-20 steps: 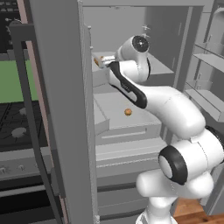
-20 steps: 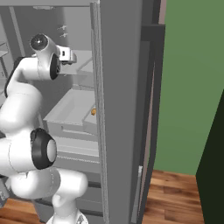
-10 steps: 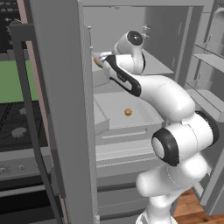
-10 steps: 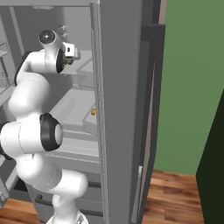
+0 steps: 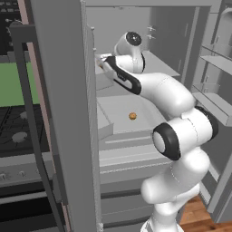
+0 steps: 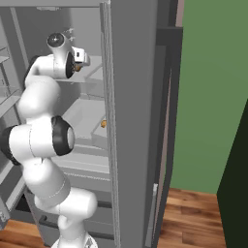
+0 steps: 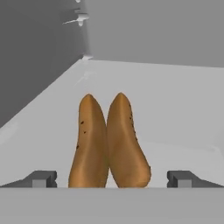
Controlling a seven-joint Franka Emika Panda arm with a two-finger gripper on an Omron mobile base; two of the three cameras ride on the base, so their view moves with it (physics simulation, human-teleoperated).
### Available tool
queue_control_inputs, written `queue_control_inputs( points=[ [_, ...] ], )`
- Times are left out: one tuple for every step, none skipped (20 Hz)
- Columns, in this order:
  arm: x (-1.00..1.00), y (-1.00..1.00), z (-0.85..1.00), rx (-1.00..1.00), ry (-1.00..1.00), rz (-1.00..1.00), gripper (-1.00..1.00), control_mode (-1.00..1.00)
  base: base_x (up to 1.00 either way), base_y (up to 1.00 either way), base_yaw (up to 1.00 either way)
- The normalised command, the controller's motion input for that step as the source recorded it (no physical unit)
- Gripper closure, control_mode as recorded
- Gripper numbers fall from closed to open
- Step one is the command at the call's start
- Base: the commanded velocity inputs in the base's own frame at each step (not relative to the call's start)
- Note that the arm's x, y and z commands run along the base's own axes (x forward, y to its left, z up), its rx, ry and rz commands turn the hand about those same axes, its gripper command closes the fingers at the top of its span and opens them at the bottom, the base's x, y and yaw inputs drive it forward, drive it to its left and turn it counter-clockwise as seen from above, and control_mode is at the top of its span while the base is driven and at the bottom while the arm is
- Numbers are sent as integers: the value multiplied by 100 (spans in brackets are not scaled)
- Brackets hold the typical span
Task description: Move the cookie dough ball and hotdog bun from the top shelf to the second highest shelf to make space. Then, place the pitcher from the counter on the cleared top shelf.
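Smooth grey top shelf [image 7: 175, 100] bears speckled, split hotdog bun [image 7: 109, 142].

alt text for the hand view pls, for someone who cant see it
A split orange-tan hotdog bun lies lengthwise on the pale grey top shelf, pointing away from the camera. The open gripper straddles its near end, one dark fingertip on each side. Grey fridge walls rise behind and to the left.

An elongated orange-tan hotdog bun [image 7: 109, 142], split lengthwise into two lobes with dark specks, lies on the flat pale grey top shelf [image 7: 175, 109]. The gripper [image 7: 112, 178] stands spread wide, one small dark fingertip [image 7: 41, 178] on each side of the bun's near end, neither touching it. Grey fridge walls [image 7: 39, 52] rise behind.
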Motion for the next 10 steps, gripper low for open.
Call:
queue_control_inputs(
  points=[
    [31, 11, -12, 0, 1, 0, -100, -100, 0, 0, 0],
    [31, 6, -9, 0, 1, 0, -100, -100, 0, 0, 0],
    [28, 0, 0, 0, 0, 0, -100, -100, 0, 0, 0],
    [20, 0, 0, 0, 0, 0, -100, -100, 0, 0, 0],
    [15, 0, 0, 0, 0, 0, -100, -100, 0, 0, 0],
    [8, 0, 0, 0, 0, 0, -100, -100, 0, 0, 0],
    [4, 0, 0, 0, 0, 0, -100, -100, 0, 0, 0],
    [5, 0, 0, 0, 0, 0, -100, -100, 0, 0, 0],
    [6, 0, 0, 0, 0, 0, -100, -100, 0, 0, 0],
    [9, 0, 0, 0, 0, 0, -100, -100, 0, 0, 0]
  ],
)
